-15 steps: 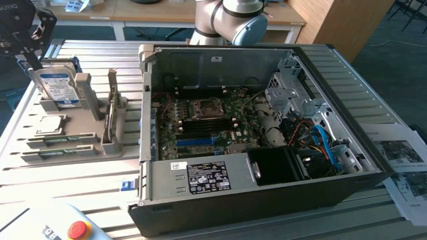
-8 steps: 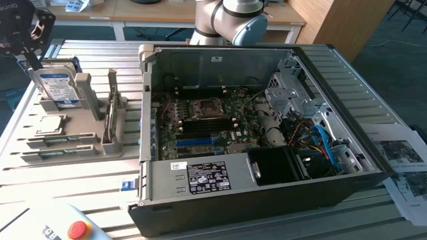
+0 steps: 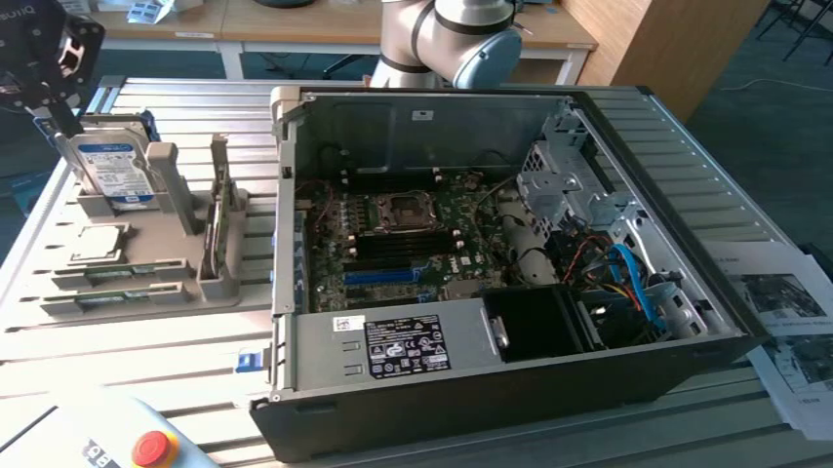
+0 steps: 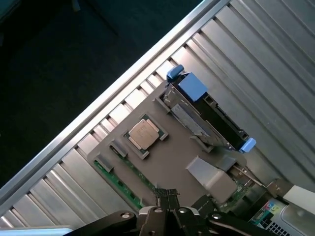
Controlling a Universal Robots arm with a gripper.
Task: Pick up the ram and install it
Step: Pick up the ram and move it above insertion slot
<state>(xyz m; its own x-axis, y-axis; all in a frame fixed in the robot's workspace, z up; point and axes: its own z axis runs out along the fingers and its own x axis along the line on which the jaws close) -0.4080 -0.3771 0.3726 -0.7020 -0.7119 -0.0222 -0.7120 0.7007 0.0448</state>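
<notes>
- Hovering at 10 o'clock in the exterior view, gripper (image 3: 59, 115) beside the upright hard drive (image 3: 115, 168), fingers (image 4: 162, 199) closed on nothing.
- Lying in a slot of the grey holder (image 3: 172, 244) on the counter (image 3: 78, 341): ram (image 3: 120, 273), at 6 o'clock of the processor (image 3: 98, 242), 9 o'clock of the computer case (image 3: 521, 390).

wooden desks (image 3: 326, 29) on dark carpet (image 3: 768, 97)

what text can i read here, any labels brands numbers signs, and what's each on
No text here can be read for certain.
Black label on the computer case: print too small.
Hard drive label: blurred.
White sticker inside the case: too small.
Printed sheets: too small.
</notes>
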